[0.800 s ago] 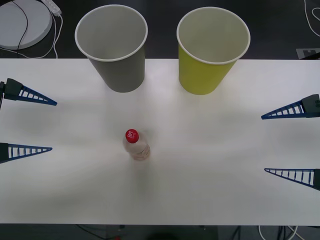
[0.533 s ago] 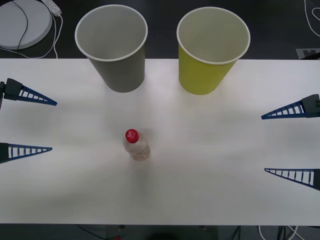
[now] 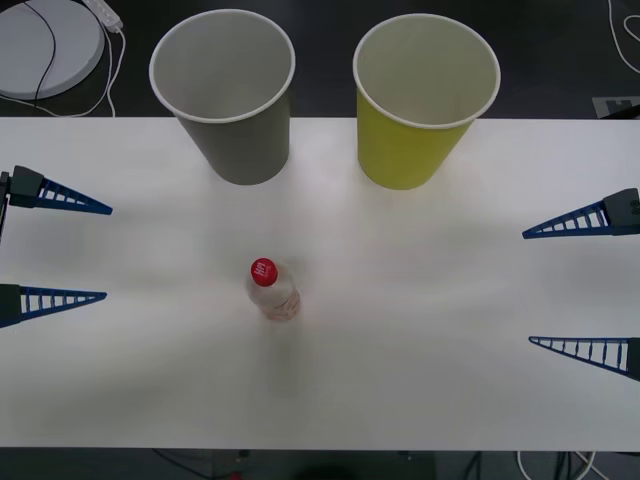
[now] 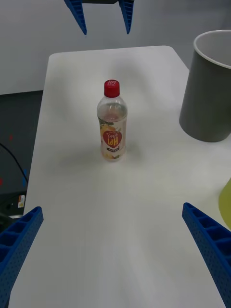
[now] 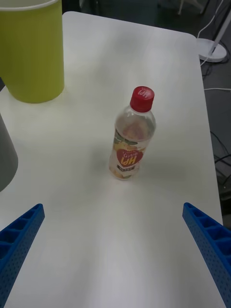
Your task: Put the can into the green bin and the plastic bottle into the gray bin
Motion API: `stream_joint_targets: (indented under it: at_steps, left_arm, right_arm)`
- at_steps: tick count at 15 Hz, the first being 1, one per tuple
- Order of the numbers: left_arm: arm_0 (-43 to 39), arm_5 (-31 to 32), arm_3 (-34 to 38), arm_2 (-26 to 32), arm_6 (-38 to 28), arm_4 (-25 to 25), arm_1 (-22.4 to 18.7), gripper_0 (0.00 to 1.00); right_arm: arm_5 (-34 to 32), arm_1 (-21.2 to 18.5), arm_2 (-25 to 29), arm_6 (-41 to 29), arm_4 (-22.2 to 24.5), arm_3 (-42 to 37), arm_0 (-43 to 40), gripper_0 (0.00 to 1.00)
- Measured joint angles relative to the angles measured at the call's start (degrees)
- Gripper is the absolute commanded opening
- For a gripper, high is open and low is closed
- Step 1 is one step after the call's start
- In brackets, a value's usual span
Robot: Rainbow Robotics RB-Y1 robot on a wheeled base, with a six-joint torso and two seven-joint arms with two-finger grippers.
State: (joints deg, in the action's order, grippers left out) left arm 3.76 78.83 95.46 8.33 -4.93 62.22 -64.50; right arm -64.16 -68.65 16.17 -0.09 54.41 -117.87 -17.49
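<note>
The plastic bottle (image 3: 272, 290) stands upright on the white table (image 3: 420, 380), a little left of centre, clear with a red cap and a red-and-white label. It also shows in the right wrist view (image 4: 113, 127) and the left wrist view (image 5: 132, 137). Behind it stand the gray bin (image 3: 228, 90) at the back left and the green bin (image 3: 420, 95) at the back right, both upright. My left gripper (image 3: 107, 252) hangs open at the table's left edge. My right gripper (image 3: 527, 288) hangs open at the right edge. Both are far from the bottle. The can is out of view.
Beyond the table's far left corner, a round white disc (image 3: 45, 40) with cables lies on the dark floor. More cables trail at the far right (image 3: 620, 30). Bare table surrounds the bottle on all sides.
The left gripper's fingers have shifted very slightly. The bottle, both bins and the right gripper stay where they were.
</note>
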Motion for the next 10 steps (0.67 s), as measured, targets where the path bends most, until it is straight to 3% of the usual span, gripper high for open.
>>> stream_joint_targets:
  at_steps: [10]
  left_arm:
    - [-5.4,-7.9,-0.4,-5.3,11.7,-5.5,-0.7,1.00]
  right_arm:
    - [0.0,0.0,0.0,0.0,0.0,0.0,0.0,1.00]
